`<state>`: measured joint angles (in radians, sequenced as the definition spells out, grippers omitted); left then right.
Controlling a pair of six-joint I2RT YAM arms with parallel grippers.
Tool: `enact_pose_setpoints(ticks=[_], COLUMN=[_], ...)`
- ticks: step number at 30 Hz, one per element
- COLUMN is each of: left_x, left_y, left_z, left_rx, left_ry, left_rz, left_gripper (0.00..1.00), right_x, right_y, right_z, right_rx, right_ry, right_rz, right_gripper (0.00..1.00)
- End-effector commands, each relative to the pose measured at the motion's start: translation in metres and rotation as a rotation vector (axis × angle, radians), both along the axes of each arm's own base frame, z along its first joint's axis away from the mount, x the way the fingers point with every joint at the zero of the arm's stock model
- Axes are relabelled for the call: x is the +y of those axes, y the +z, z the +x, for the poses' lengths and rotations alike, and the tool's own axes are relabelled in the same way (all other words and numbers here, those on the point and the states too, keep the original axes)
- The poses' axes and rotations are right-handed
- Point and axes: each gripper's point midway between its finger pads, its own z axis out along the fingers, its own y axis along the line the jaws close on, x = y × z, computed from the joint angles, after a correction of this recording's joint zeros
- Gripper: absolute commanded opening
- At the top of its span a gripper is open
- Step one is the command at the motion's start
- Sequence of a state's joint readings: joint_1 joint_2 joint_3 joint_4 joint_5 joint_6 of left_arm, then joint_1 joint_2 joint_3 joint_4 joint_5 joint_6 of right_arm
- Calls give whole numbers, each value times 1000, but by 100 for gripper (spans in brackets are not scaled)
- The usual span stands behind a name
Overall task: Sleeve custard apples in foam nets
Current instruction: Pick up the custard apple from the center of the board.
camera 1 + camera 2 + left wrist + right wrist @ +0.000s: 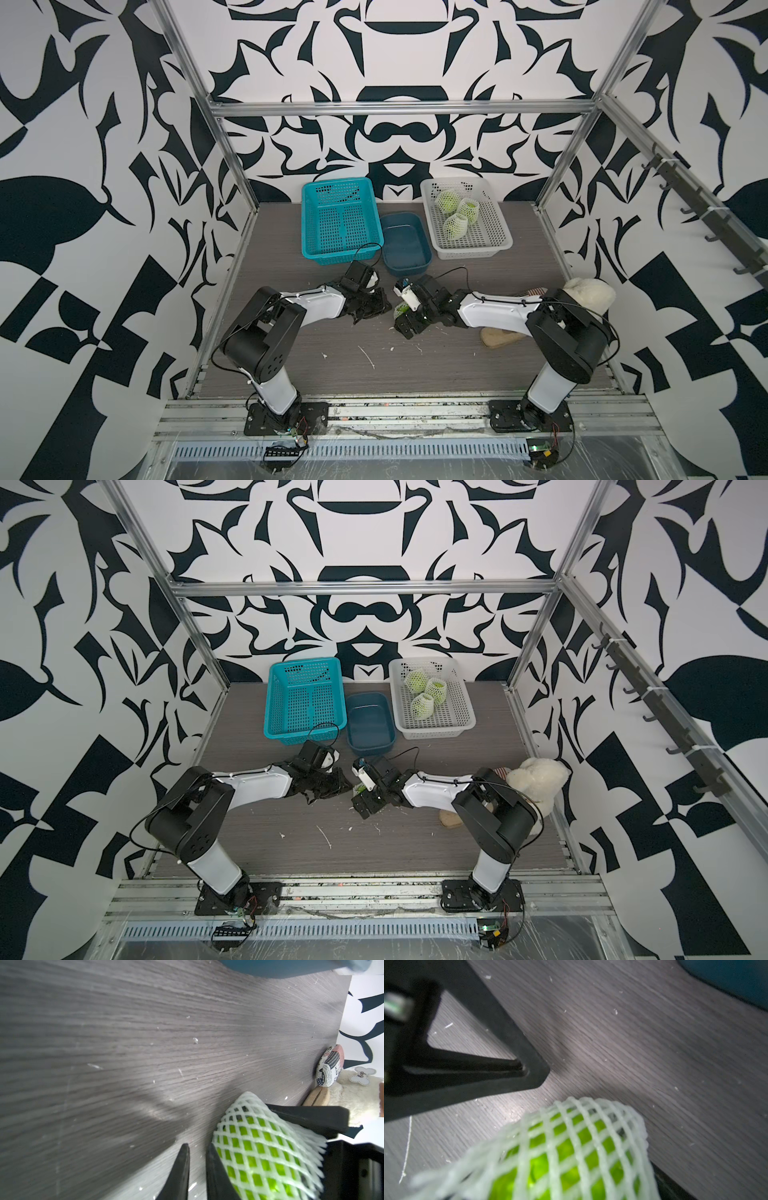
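Far left stands the teal basket [306, 220], and next to it the dark blue tub [407, 271]. Nearer, at the middle of the table [415, 365], the left gripper [382, 308] has its jaws almost together, beside the foam net [591, 1109]. Whether they pinch the net I cannot tell. The custard apple [259, 1157] inside this net lies between the wide-apart jaws of the right gripper [405, 311]. One of its fingers is clear of the fruit. Far right, the white basket [473, 250] holds three netted custard apples [455, 224]. The plush toy [590, 293] sits at the right edge.

We found the grey table [415, 365] flecked with scraps [368, 357]. A teal basket [306, 216] sat at eleven o'clock, blue tub [405, 268] twelve, white basket [469, 249] one, plush toy [590, 293] three.
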<state>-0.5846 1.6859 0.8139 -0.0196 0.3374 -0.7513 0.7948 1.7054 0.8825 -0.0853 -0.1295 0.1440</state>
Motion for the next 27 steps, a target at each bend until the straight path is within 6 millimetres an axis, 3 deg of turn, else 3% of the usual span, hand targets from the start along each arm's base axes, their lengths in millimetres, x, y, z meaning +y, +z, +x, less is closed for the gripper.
enact_pose_setpoints(ticks=[1,11,17,27], left_x=[-1,-2,-1,-3], left_y=[6,8,10,13], left_z=[3,3,3,6], left_rx=[-13,-16,-18,-25], left_ry=[-7,-11,-11,-19], left_rz=[-7,-10,-10,-6], left_gripper=[19,19,19,19], right_x=[-3,-9,-9,-6], right_y=[14,26,14,7], right_z=[1,4,7,8], right_rx=[-6,-40,-42,-35], right_ry=[-33,-64,-63,-61], right_rz=[12,9,-8,-5], right_gripper=[100,98,91,94])
